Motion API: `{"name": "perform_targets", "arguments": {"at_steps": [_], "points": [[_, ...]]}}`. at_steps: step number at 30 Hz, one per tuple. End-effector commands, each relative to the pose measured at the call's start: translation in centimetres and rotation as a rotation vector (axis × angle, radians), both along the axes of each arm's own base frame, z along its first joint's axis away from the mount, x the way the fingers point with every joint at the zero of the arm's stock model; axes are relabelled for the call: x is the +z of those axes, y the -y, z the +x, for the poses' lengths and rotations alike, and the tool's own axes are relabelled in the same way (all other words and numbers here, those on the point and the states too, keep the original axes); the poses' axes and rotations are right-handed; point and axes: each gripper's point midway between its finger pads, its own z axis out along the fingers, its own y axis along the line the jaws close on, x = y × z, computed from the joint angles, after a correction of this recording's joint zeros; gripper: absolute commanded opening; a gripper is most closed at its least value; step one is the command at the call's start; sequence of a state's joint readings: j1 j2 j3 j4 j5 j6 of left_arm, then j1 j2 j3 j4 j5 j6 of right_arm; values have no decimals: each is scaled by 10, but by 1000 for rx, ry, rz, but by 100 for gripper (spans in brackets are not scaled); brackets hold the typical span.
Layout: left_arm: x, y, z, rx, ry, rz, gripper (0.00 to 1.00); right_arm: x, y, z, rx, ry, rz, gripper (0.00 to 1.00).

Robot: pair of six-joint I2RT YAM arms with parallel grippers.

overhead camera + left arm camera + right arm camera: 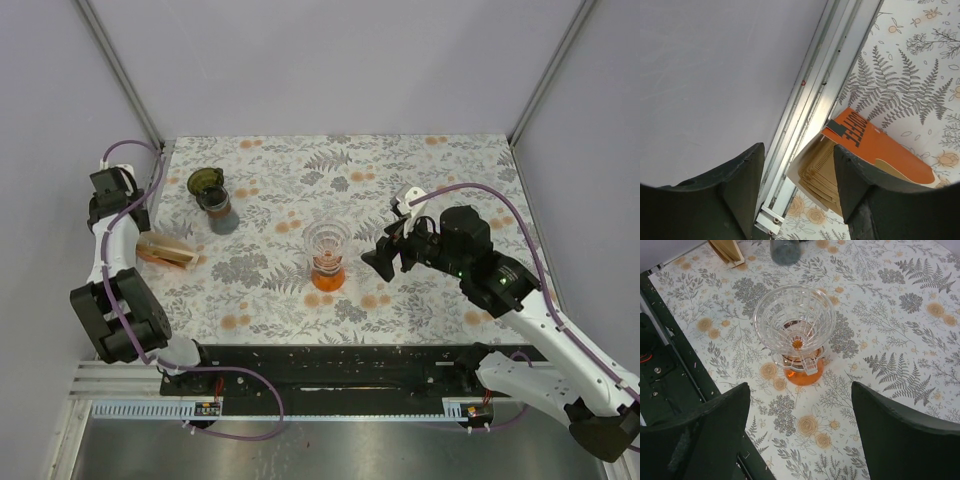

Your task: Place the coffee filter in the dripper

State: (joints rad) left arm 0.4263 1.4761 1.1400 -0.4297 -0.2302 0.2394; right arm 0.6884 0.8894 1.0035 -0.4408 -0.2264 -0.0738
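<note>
A clear glass dripper (pixel 328 241) sits on an orange base in the middle of the floral table; it also shows in the right wrist view (pixel 794 319), empty inside. An orange box of brown coffee filters (pixel 168 250) lies on its side at the left edge; in the left wrist view the filter stack (pixel 824 172) shows at its open end. My left gripper (pixel 799 187) is open and empty, above the box's open end. My right gripper (pixel 382 262) is open and empty, just right of the dripper; it also shows in the right wrist view (pixel 800 437).
A dark grey glass stands at the back left, with an olive cup behind it. The aluminium frame rail (pixel 815 100) and side wall run close beside the filter box. The black base rail (pixel 330 365) lies along the near edge.
</note>
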Motion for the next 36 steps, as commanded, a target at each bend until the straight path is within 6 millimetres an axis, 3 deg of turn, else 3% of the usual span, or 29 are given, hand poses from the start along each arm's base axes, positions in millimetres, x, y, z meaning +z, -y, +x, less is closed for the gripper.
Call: {"name": "perform_targets", "arguments": {"at_steps": [1, 8, 15, 18, 21, 27, 31, 36], "points": [[24, -13, 11, -12, 32, 39, 61, 6, -3, -1, 16, 32, 18, 89], [0, -9, 9, -68, -57, -50, 56, -1, -3, 0, 19, 29, -3, 89], [-12, -12, 2, -80, -95, -66, 52, -4, -2, -1, 28, 33, -11, 89], [-17, -14, 2, -85, -111, -76, 40, -7, -2, -2, 29, 31, -14, 89], [-23, -10, 1, -101, -130, -107, 15, -10, -1, -2, 27, 26, -18, 89], [-30, 3, -2, -153, -152, -165, 0, -7, 0, -3, 24, 34, -12, 89], [-30, 14, -4, -194, -143, -212, 0, -7, 1, -4, 22, 37, -8, 89], [-2, 29, -9, -248, -67, -212, 0, -1, 1, -6, 22, 36, 9, 89]]}}
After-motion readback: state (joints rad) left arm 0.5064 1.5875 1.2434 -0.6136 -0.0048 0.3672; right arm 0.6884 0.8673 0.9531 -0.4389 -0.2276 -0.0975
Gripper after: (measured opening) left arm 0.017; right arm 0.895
